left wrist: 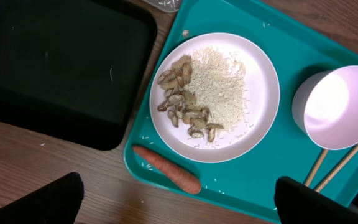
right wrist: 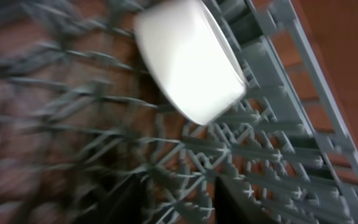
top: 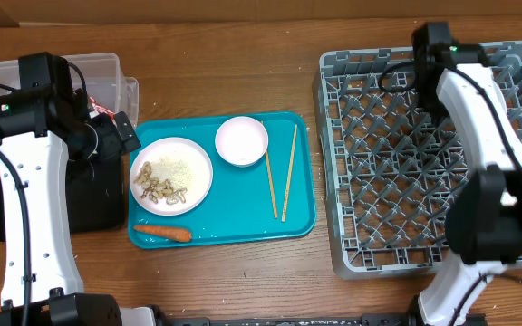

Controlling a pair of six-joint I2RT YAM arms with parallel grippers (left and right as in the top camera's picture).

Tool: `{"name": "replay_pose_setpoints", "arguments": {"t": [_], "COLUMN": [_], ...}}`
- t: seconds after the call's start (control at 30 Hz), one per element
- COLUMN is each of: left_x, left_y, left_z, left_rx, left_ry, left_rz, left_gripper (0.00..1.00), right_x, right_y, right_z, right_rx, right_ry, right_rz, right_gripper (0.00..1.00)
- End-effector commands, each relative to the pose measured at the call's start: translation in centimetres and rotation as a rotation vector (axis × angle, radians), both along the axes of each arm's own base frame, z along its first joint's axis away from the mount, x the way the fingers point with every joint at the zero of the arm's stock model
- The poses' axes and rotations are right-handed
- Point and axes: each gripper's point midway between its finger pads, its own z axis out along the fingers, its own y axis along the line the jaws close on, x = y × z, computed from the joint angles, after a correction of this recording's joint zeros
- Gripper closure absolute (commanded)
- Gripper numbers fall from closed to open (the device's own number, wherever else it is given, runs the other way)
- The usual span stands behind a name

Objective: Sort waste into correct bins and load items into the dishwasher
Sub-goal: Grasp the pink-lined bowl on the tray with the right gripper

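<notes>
Wooden table [top: 243, 81]; left gripper [left wrist: 179, 182] wide over plate [left wrist: 265, 93], centre frame; I'd grip rim squarely. Right gripper [right wrist: 179, 199] blurred, seemingly open.

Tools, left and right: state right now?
Left tool: open, empty, over the teal tray.
Right tool: looks open, empty; blurred view, white bowl lies apart in the grey rack.

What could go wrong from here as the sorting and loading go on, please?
1. The bowl leans tilted in the rack; it may roll or tip over.
2. The plate holds loose rice; lifting it could spill more grains onto the tray.
3. The orange stick lies at the tray's edge and could get knocked off.
</notes>
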Motion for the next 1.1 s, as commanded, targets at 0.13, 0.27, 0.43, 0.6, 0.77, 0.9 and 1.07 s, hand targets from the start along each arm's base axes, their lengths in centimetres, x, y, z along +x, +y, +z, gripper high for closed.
{"name": "replay_pose_setpoints", "arguments": {"t": [0.13, 0.27, 0.43, 0.6, 0.77, 0.9, 1.07], "left_x": [0.2, 0.2, 0.1, 0.1, 0.1, 0.1, 0.1], "left_y": [0.0, 0.0, 0.0, 0.0, 0.0, 0.0, 0.0], "left_z": [0.5, 0.5, 0.5, 0.4, 0.4, 0.4, 0.4], "left_rx": [0.003, 0.003, 0.002, 0.002, 0.002, 0.002, 0.002], "left_ry": [-0.015, -0.014, -0.013, -0.011, -0.010, -0.010, -0.009], "left_rz": [0.011, 0.012, 0.012, 0.012, 0.012, 0.012, 0.012], "left_gripper": [0.00, 0.00, 0.00, 0.00, 0.00, 0.01, 0.00], "right_x": [0.1, -1.0, -1.7, -1.4, -1.7, -2.2, -2.5], "right_y": [22.2, 27.3, 31.4, 34.0, 37.0, 38.4, 38.6], "right_z": [6.7, 4.8, 1.2, -3.2, -9.3, -11.8, -13.7], "right_rx": [0.778, 0.817, 0.785, 0.775, 0.779, 0.773, 0.758], "right_ry": [-0.151, -0.094, -0.018, 0.045, 0.135, 0.172, 0.207], "right_rz": [0.638, 0.741, 0.776, 0.755, 0.754, 0.770, 0.765], "right_gripper": [0.42, 0.41, 0.41, 0.42, 0.43, 0.48, 0.81]}}
